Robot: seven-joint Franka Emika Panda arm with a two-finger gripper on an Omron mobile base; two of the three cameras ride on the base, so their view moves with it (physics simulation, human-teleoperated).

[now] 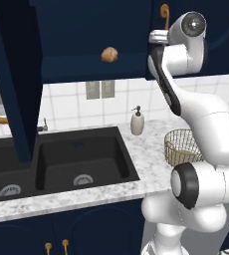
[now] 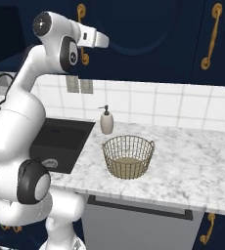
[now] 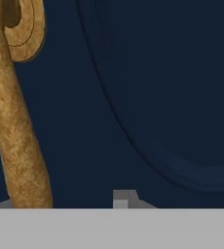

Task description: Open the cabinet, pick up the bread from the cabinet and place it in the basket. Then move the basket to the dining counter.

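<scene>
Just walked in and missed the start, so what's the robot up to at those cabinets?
The arm is raised to the navy wall cabinet, with its hand right up against a closed door beside a brass handle. Whether the gripper is open or shut can't be told. One cabinet door to the left already stands open, and the bread sits on the shelf inside, untouched. The basket stands empty on the marble counter by the soap dispenser, next to the black sink.

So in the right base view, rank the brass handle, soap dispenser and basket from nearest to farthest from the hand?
1. Brass handle, on the cabinet door right at the hand.
2. Soap dispenser, below, at the tiled wall.
3. Basket, lower, out on the marble counter.
</scene>
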